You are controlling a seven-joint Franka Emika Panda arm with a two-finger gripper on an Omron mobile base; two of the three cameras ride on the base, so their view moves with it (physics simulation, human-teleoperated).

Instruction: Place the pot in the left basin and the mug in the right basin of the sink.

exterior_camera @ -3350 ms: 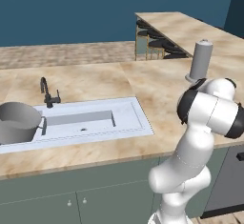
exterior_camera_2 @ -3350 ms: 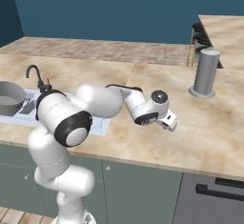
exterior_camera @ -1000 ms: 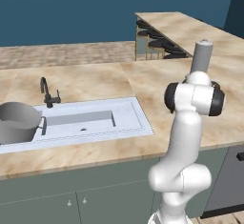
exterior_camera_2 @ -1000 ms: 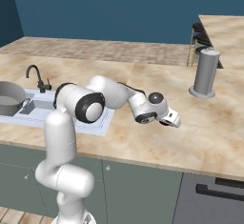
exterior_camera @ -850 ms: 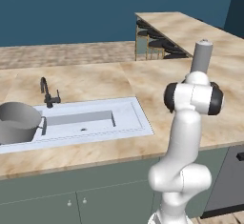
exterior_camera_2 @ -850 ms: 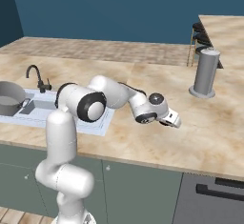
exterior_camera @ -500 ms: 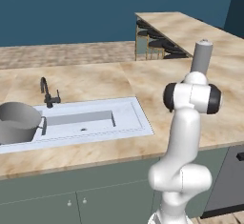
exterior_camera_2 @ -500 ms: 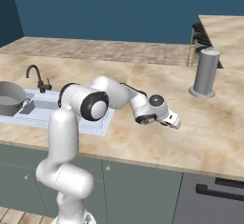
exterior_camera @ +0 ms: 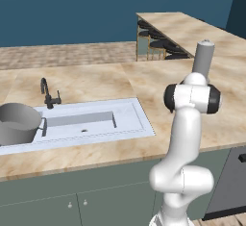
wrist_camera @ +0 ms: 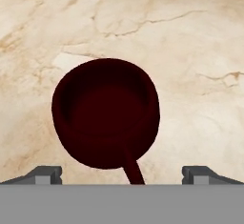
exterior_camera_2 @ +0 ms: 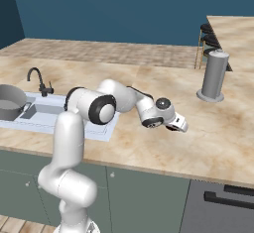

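While the arm reaches out low over the beige marble tabletop (exterior_camera_2: 223, 143) to the right of the sink (exterior_camera_2: 44, 120), the jaws (wrist_camera: 121, 173) stand wide apart, holding nothing, their two dark tips showing at the lower left and lower right of the hand view. Between those tips, and a little ahead of them, sits the mug (wrist_camera: 106, 112), a small dark red round cup seen from above with its open mouth facing the camera; its thin handle points back toward the hand, running down the middle of the gap between the tips. The mug stands upright on the tabletop and neither tip touches it; each is well clear of its sides. From the right base view the hand hangs just above the tabletop, between the sink and a tall grey cylinder (exterior_camera_2: 214, 76) that stands farther back to the right; the mug itself is hidden there behind the hand. Far to the left, the pot (exterior_camera: 18, 123) sits in the left basin (exterior_camera_2: 20, 114), its rim rising above the sink's edge, next to the longer right basin (exterior_camera: 89, 124). A slim black faucet (exterior_camera: 48, 94) stands behind the sink.
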